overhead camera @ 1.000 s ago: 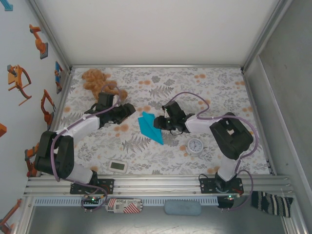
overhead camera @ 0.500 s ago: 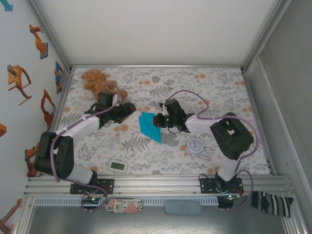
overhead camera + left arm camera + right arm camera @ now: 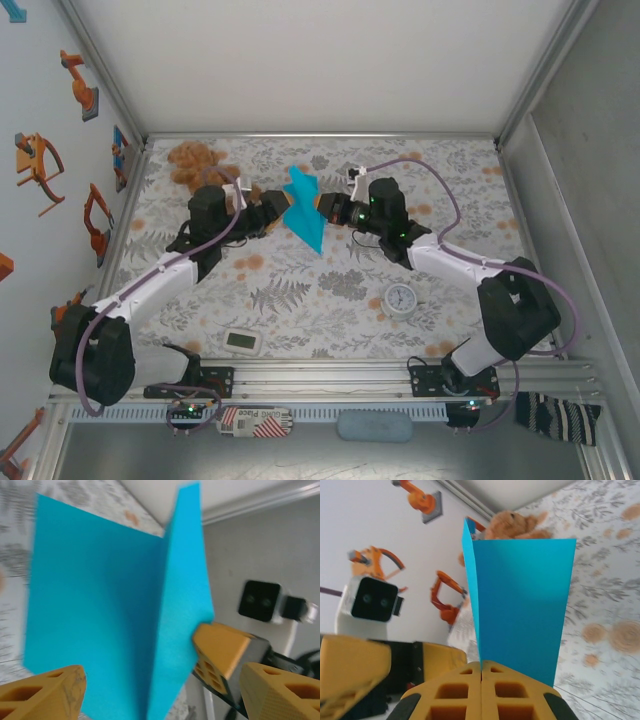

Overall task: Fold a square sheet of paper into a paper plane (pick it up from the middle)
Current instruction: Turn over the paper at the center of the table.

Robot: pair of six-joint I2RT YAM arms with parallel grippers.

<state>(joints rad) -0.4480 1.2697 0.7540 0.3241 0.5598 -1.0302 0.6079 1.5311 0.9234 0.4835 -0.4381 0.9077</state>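
The right tool [image 3: 322, 207] is pinching the folded blue paper [image 3: 303, 216]; the left tool [image 3: 271, 205] is gaping wide at its 9 o'clock.

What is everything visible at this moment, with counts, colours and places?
paper: one, turquoise, folded, held above the table's far middle
teddy bear: one, brown, far left corner
clock: one, white, round, near right
gadget: one, white, rectangular, near left
table: one, grey-and-orange floral cover
wall stickers: several, orange, left wall
striped cloth: one, dark-and-white, below near rail, right
left tool: one, orange fingers, open beside the paper
right tool: one, orange fingers, shut on the paper
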